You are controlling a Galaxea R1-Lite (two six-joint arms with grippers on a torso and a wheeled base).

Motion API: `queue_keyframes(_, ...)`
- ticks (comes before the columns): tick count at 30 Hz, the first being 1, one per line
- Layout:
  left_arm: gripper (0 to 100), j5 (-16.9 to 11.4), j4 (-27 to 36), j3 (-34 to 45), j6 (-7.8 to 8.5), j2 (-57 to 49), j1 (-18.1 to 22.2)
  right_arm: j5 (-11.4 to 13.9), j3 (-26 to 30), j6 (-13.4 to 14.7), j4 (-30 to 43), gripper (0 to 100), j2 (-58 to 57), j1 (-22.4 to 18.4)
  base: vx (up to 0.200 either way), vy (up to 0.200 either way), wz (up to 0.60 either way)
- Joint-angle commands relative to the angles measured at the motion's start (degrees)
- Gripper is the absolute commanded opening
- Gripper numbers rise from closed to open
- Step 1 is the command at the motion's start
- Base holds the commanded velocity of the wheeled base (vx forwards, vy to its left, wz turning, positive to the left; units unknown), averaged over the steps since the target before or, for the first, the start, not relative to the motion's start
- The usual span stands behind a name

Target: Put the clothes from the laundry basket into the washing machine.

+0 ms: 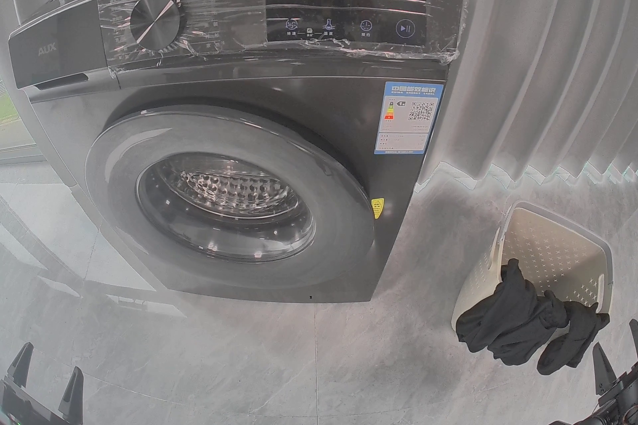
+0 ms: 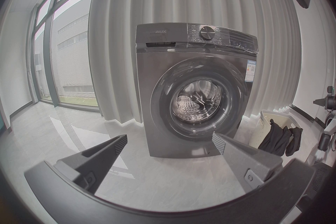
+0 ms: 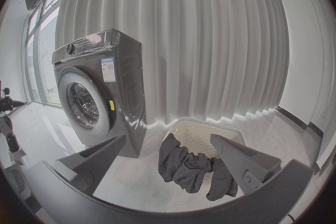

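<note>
Clothes (image 1: 515, 320), dark and bunched, hang over the near rim of the cream laundry basket (image 1: 561, 250) at the lower right of the head view, part inside and part spilling down its outer wall toward the tiled floor (image 1: 266, 366). The basket stands just beside the right flank of the washing machine (image 1: 399, 234), close to the white curtain (image 1: 545, 48) behind it. The machine takes up the upper left and centre of the frame. Its round door (image 1: 332, 214) looks shut flush against the front, with the steel drum visible through the glass.

The left gripper (image 1: 52, 361) sits at the lower left corner, its fingers spread apart and holding nothing. The right gripper (image 1: 615, 337) sits at the lower right corner, just beside the hanging clothes without touching them, likewise spread and empty.

Nothing has gone into the drum, so the task appears to be at its very start. As the door seems closed, the opening probably has to be freed first, most likely by the left arm, which faces the machine front. The right arm is well placed to come down on the bunched fabric at the rim. A grip on a thick fold should lift the whole garment rather than a trailing sleeve.
</note>
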Motion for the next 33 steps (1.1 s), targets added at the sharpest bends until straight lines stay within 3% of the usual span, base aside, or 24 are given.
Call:
queue_keyframes(1, 100, 0.0, 0.0, 1.0, -0.09, -0.7, 0.1, 0.0, 1.0, 0.0, 0.0, 100, -0.2, 0.1, 0.0, 0.2, 0.0)
queue_keyframes(10, 100, 0.0, 0.0, 1.0, 0.09, -0.7, 0.1, 0.0, 1.0, 0.0, 0.0, 100, -0.2, 0.1, 0.0, 0.2, 0.0)
queue_keyframes(22, 100, 0.0, 0.0, 1.0, -0.09, -0.7, 0.1, 0.0, 1.0, 0.0, 0.0, 100, -0.2, 0.1, 0.0, 0.0, 0.0)
queue_keyframes(33, 100, 0.0, 0.0, 1.0, 0.09, -0.7, 0.1, 0.0, 1.0, 0.0, 0.0, 100, -0.2, 0.1, 0.0, 0.2, 0.0)
